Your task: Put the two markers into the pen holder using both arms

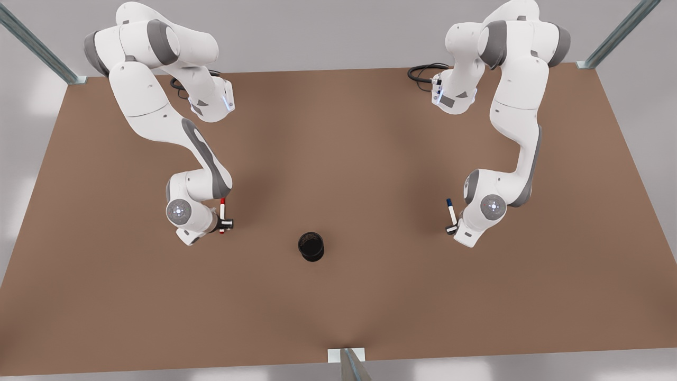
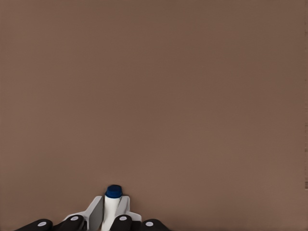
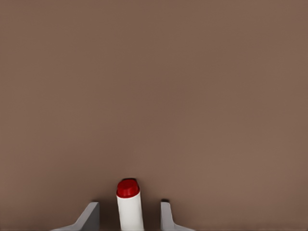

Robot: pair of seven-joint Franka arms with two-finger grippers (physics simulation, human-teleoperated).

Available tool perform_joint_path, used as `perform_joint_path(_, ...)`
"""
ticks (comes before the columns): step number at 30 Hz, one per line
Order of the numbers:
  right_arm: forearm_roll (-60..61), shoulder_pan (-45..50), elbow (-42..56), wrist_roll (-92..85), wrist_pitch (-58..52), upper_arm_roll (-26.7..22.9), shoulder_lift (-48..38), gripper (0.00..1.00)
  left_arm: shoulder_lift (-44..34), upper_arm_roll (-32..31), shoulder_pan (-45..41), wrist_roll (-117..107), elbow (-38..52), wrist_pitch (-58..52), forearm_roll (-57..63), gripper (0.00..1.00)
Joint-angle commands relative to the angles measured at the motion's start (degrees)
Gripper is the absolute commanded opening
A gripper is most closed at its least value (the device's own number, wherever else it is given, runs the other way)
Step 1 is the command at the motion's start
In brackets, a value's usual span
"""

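- A slim white blue-capped marker [image 2: 112, 204] is clamped by the left gripper [image 2: 109, 217].
- A red-capped marker [image 3: 129, 204] sits between the right gripper's [image 3: 129, 216] parted fingers.
- A round black mesh pen holder [image 1: 311, 246] stands on the matte brown table [image 1: 370, 159], between both grippers.

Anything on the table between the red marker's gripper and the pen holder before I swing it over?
No. In the front view the stretch from the right gripper, around the red marker, to the pen holder is bare brown table.
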Motion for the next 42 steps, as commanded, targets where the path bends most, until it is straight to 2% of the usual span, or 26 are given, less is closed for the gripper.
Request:
perform_joint_path(1, -0.01, 0.08, -0.26, 0.49, 0.05, 0.01, -0.05, 0.58, -0.05, 0.00, -0.01, -0.91, 0.02, 0.05, 0.00, 0.35)
perform_joint_path(6, -0.01, 0.09, -0.35, 0.49, -0.03, 0.01, -0.14, 0.48, 0.30, 0.00, -0.01, -1.00, 0.29, 0.05, 0.09, 0.34)
perform_joint_path(13, -0.01, 0.09, -0.26, 0.40, -0.30, 0.01, -0.40, 0.41, 0.57, 0.00, -0.01, -1.00, 0.29, 0.40, 0.00, 0.33)
perform_joint_path(19, -0.01, 0.08, -0.27, 0.23, -0.30, 0.01, -0.32, 0.34, 0.48, -0.18, -0.09, -1.62, 2.39, -0.65, 0.00, 0.27)
perform_joint_path(21, -0.01, 0.00, -0.26, 0.23, -0.21, 0.01, -0.32, 0.30, 0.48, -0.26, -0.80, -1.70, 6.17, -5.83, -0.09, 0.26)
perform_joint_path(24, -0.01, 0.09, 0.00, 0.14, -0.39, 0.01, -0.49, 0.29, -0.22, -0.35, -2.20, -2.58, 12.59, -16.03, -0.70, 0.26)
perform_joint_path(28, -0.01, 0.09, 0.26, 0.31, -1.96, 0.10, -2.33, 0.29, -3.56, -1.67, -3.87, -2.58, 15.49, -17.35, -3.78, 0.25)
perform_joint_path(31, 0.08, -0.09, 2.63, 0.67, -8.12, 0.98, -6.38, 0.29, -4.36, -8.26, -4.49, -4.34, 22.70, -17.17, -12.91, 0.25)
perform_joint_path(34, 0.35, -0.27, 8.33, 0.84, -15.84, 2.03, -9.10, 0.29, -3.74, -8.70, -9.58, -10.66, 28.58, -17.17, -15.65, 0.25)
perform_joint_path(35, 0.35, -0.27, 13.43, 1.46, -21.02, 2.65, -9.19, 0.29, -2.87, -8.70, -11.34, -14.43, 30.60, -16.91, -15.56, 0.24)
perform_joint_path(37, 0.35, -0.27, 17.75, 1.72, -23.85, 3.53, -9.72, 0.29, -1.81, -8.70, -13.01, -16.73, 33.06, -15.60, -15.47, 0.24)
perform_joint_path(40, 0.35, 0.00, 22.84, 1.81, -26.23, 5.02, -10.07, 0.29, 0.83, -8.70, -15.48, -15.07, 33.95, 3.46, -15.29, 0.25)
perform_joint_path(42, 0.26, 0.09, 25.40, 1.72, -26.05, 6.08, -10.07, 0.29, 1.53, -9.41, -16.70, -7.78, 34.21, 10.59, -15.03, 0.25)
